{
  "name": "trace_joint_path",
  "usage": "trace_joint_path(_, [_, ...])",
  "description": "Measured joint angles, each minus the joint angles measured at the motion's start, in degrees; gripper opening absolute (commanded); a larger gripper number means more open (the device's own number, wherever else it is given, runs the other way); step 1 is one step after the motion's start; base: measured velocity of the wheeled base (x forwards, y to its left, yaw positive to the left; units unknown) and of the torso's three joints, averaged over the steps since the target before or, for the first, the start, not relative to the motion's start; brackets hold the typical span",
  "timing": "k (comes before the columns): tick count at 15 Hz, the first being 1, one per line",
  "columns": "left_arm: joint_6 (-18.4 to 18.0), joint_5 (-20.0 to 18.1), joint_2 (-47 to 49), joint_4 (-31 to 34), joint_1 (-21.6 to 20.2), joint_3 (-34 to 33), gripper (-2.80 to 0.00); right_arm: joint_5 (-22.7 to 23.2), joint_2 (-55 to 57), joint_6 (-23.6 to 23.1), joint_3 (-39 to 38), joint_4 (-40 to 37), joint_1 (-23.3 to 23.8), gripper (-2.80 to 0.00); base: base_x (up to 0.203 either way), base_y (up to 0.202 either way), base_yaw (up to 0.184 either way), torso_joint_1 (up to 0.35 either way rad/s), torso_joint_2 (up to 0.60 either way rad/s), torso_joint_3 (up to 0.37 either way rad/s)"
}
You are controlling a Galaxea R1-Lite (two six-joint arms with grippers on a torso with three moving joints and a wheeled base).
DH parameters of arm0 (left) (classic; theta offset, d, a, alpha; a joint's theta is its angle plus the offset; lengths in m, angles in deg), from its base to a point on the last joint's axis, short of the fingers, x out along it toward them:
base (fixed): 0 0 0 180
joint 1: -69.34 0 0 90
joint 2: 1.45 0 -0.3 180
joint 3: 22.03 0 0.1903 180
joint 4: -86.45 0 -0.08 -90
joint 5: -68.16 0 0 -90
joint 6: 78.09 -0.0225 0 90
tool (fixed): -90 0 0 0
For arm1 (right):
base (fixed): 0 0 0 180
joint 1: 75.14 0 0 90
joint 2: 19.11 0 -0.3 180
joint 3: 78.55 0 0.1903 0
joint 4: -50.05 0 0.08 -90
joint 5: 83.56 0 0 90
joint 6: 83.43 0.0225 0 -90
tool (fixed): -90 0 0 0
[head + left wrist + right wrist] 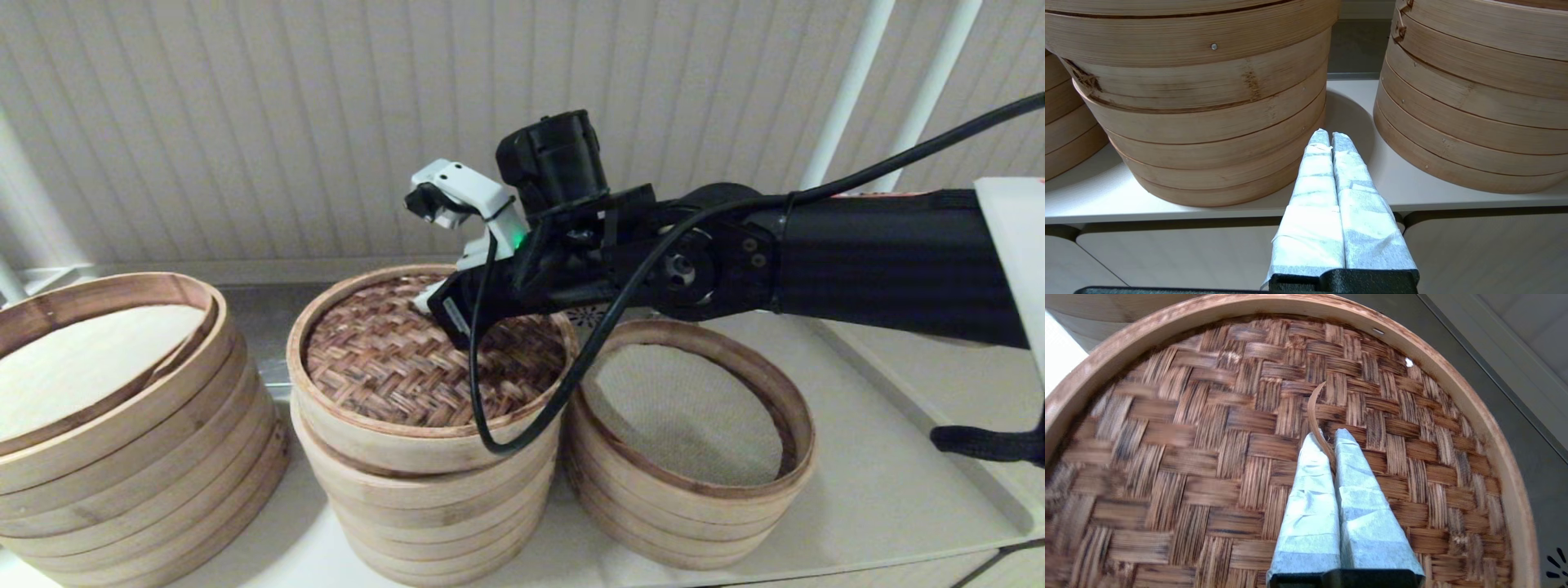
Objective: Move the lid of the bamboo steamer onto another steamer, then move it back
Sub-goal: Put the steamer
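Observation:
The bamboo steamer lid (392, 367), with its dark woven top and pale band rim, rests on the middle, medium-width steamer stack (441, 514). That stack's liner is hidden under it. My right gripper (437, 309) reaches over the lid from the right. In the right wrist view the right gripper (1331, 435) is shut on the thin bamboo loop handle (1314, 404) at the centre of the woven top (1208, 457). My left gripper (1327, 134) is shut and empty, held low at the table's front edge. It faces the gap between the lidded stack (1208, 139) and its neighbour.
A wider stack with a plain cream liner (122, 441) stands on the left. A shorter stack with a grey-beige mesh liner (694, 457) stands close on the right. The right arm's black cable (522, 441) hangs over the lid's front rim. The white table (882, 474) extends right.

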Motion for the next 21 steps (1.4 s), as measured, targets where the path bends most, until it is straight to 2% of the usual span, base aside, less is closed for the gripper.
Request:
trace_joint_path(13, [-0.17,-0.02,0.0,0.79,0.0,0.24,-2.8,-0.13,-0.25,0.0,-0.05,-0.44,-2.54,-2.8,0.0,0.0,0.0,0.0,0.0,0.0])
trace_joint_path(21, [-0.17,-0.02,0.0,0.77,-0.02,0.24,-2.8,-0.41,0.14,-0.05,0.04,0.24,-1.85,-2.8,0.0,0.0,0.0,0.0,0.0,0.0])
